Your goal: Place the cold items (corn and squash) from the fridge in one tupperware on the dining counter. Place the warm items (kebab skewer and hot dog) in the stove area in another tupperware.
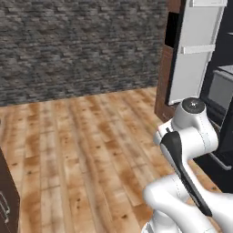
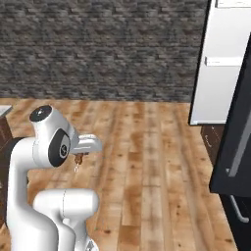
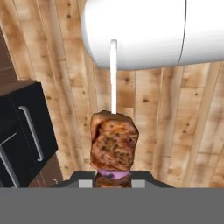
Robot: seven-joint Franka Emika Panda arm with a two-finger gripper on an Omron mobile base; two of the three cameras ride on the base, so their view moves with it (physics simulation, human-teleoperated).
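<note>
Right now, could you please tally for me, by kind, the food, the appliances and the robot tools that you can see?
Food: 1, the skewer.
Appliances: 1, the fridge, door open.
Tools: 1, the tool, shut on the skewer.
Total: 3

kitchen: open fridge point(image 1: 193, 50), brown cabinets point(image 1: 163, 82), plank floor point(image 1: 91, 145)

The kebab skewer point(image 3: 114, 146) is cut off below — its lower pieces are hidden between the tool's point(image 3: 113, 183) fingertips.
</note>
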